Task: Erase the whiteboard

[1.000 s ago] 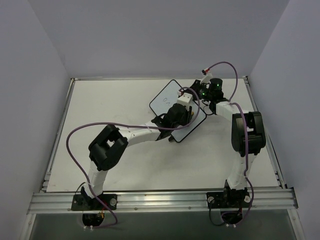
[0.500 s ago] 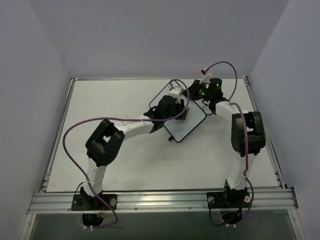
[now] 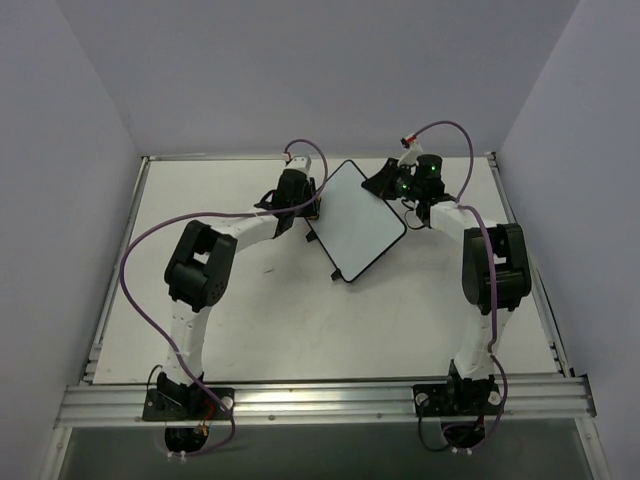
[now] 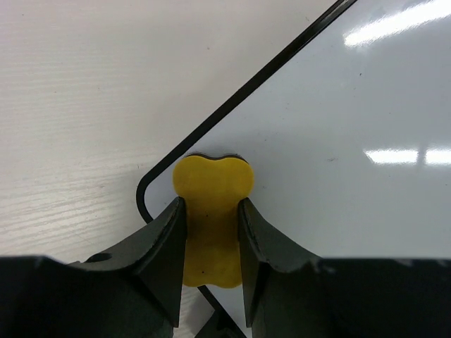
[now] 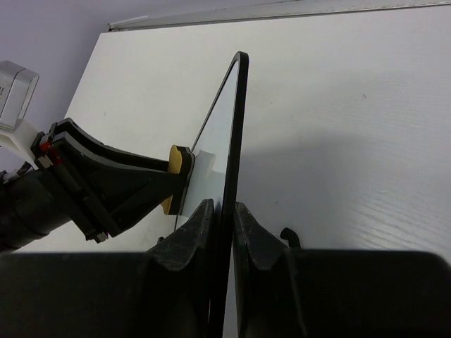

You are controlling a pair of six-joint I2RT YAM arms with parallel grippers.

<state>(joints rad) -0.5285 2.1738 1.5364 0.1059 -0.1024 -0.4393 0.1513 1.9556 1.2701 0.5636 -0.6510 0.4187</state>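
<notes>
Two claws are working one whiteboard (image 3: 358, 222), which sits toward the far middle of the table (image 3: 220, 300), its face looking wiped clean from above. The right claw (image 5: 224, 211) is pinched shut on the board's thin black edge and seems to hold it tilted; I cannot tell whether the lower side rests on the table. The left claw (image 4: 211, 232) is clamped on a yellow eraser (image 4: 213, 179), which presses at the board's rounded corner, half over the frame.

That corner is the worry, to my eye. If the eraser goes any further outward, it slips off the board and rubs the table, or snags on the frame lip and twists in the claw. A hard push here, far from the right claw's narrow hold, could also lever the board round or pull it free, so it drops.
</notes>
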